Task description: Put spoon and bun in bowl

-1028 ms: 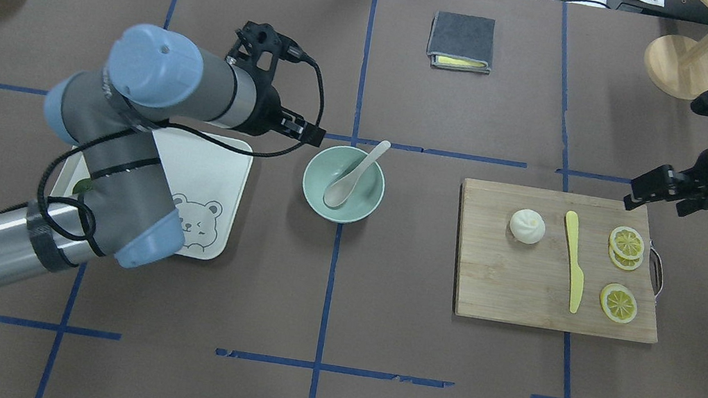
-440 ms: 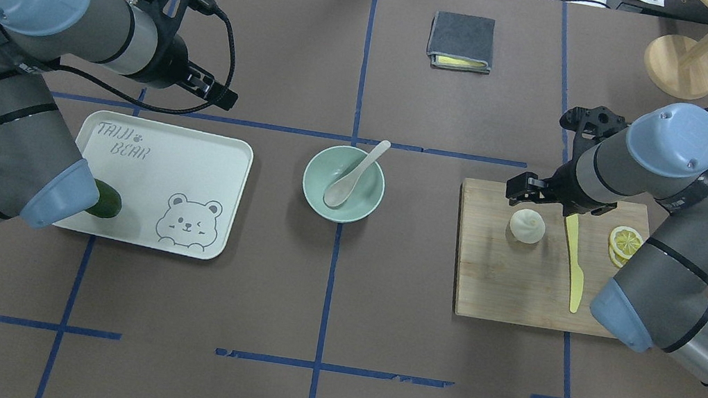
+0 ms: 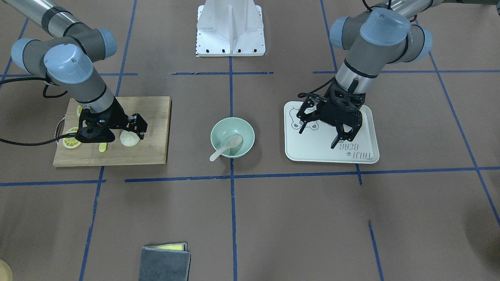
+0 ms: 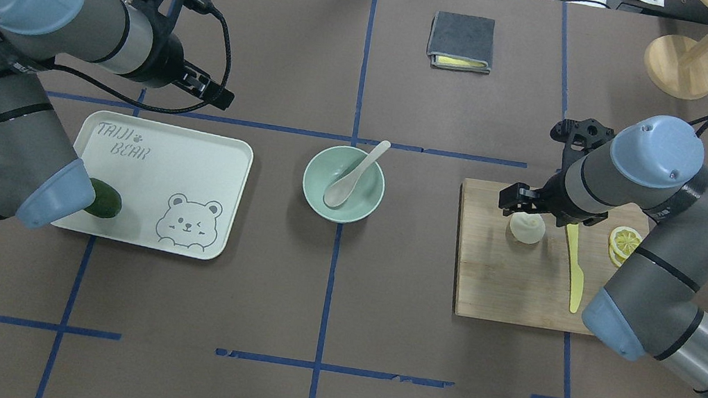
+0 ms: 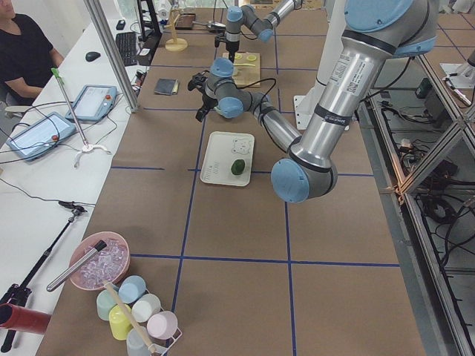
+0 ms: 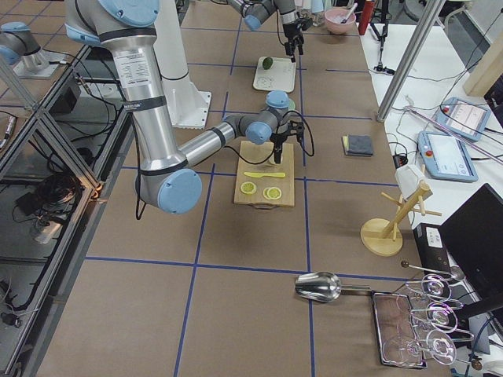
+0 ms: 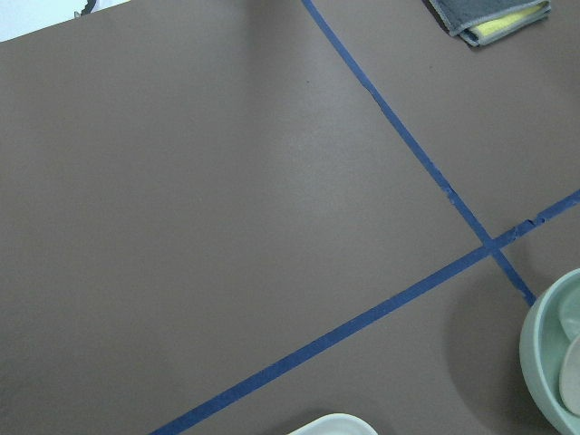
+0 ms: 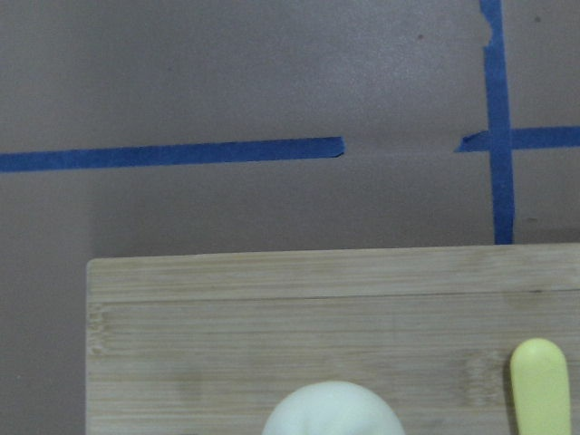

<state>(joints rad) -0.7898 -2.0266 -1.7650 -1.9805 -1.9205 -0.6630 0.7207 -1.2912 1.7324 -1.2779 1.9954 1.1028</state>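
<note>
The pale spoon lies in the mint-green bowl at the table's middle, its handle over the far rim; both also show in the front view, the spoon and the bowl. The cream-white bun sits on the wooden cutting board. My right gripper is open and low over the bun, its fingers on either side of it. The right wrist view shows the bun's top. My left gripper is open and empty, raised by the tray's far edge.
A yellow plastic knife and lemon slices lie on the board beside the bun. A bear-print tray with a dark green fruit is left of the bowl. A folded grey cloth and a wooden stand are at the back.
My left arm drew back from the bowl to the tray's far edge, leaving the spoon in it. My right arm swung in over the board and came down over the bun.
</note>
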